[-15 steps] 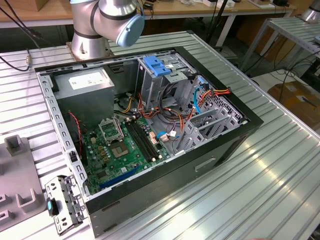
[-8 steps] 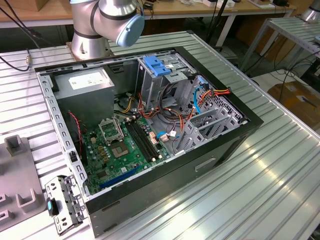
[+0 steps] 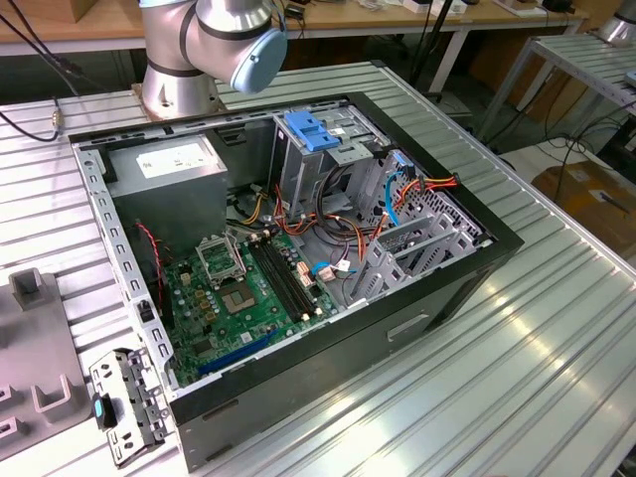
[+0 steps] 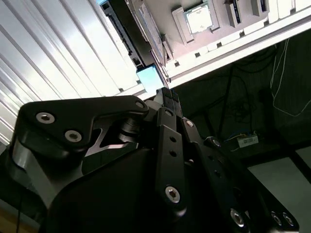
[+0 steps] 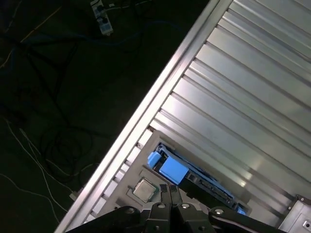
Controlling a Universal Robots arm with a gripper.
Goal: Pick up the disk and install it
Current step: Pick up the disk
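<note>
Gripper [image 5: 168, 188] jaws pinched together in the first wrist view; I see nothing between them. The blue-railed disk [image 5: 171, 170] lies well below the fingertips, near the ribbed table [image 5: 233, 97] edge

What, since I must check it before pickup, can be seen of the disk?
In both wrist views the disk shows a long dark side edged by a blue plastic rail, with a broad light-blue tab at one end. It lies near the edge of the ribbed metal table, on a grey tray holding a square silver chip. The claw, shut and empty, hangs well above the tab, not touching it.
</note>
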